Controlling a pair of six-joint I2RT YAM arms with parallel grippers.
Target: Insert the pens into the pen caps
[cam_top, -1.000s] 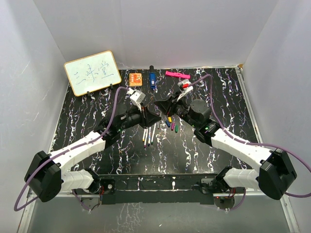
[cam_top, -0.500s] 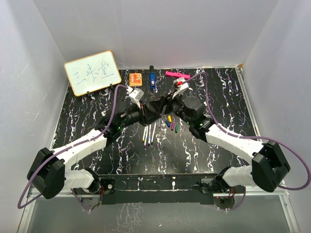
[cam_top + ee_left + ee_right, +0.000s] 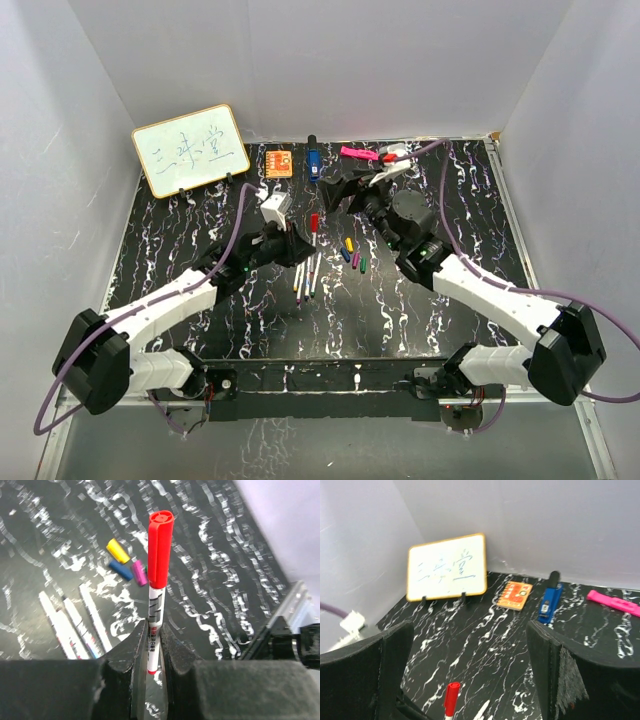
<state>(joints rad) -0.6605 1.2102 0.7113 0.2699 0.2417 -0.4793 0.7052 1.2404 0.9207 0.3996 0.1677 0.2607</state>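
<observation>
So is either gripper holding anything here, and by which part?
Left gripper pinches the red-capped pen by its barrel end; right gripper is open, empty.

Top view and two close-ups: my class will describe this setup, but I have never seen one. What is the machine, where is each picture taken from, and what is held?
These are two robot arms bolted at the edge of a black marbled table. The wide picture comes from a fixed camera above; each close-up comes from a camera on one arm's wrist. The left gripper is shut on a white pen that wears a red cap. The right gripper is open and holds nothing. On the table lie loose pens and small coloured caps; a whiteboard stands behind.
</observation>
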